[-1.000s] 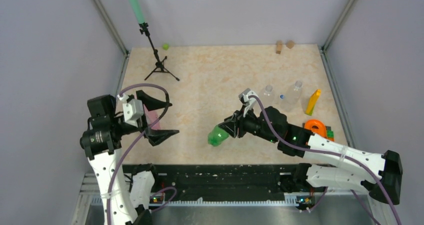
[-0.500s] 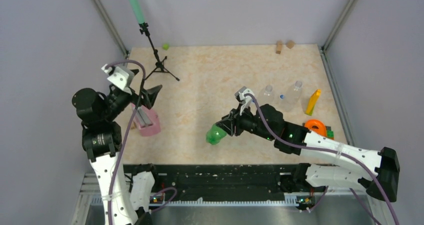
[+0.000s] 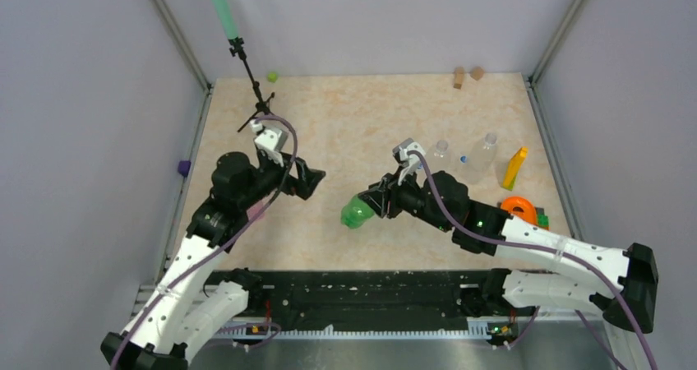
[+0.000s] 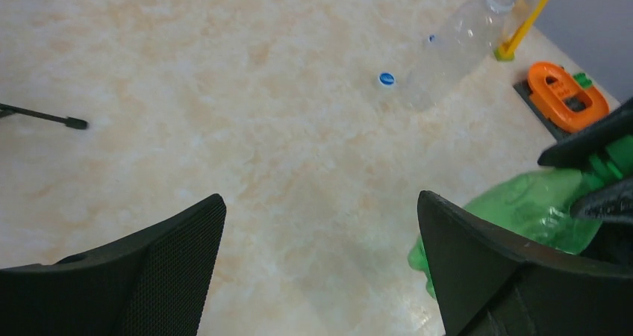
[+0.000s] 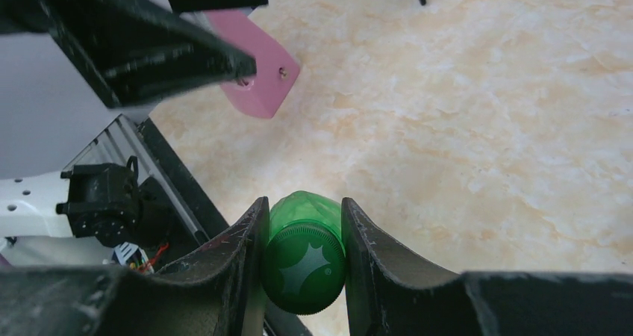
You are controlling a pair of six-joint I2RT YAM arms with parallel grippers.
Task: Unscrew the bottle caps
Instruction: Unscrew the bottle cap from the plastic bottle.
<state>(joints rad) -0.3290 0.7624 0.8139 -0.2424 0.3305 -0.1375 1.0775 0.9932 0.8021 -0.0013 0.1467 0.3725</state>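
Swung in, your left hand (image 4: 319, 205) gapes wide near the green bottle (image 4: 522, 205); close it squarely on the body while your right hand (image 5: 302, 205) clamps the cap (image 5: 303, 269).

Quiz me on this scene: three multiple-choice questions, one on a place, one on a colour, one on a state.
1. Where is the green bottle? A in the right gripper; B in the left gripper; C standing alone.
2. The loose cap on the table is: A red; B blue; C white.
3. The left gripper is: A shut on a bottle; B shut empty; C wide open.
Answers: A, its fingers clamp the green cap; B, a blue disc; C, its fingers stand far apart.
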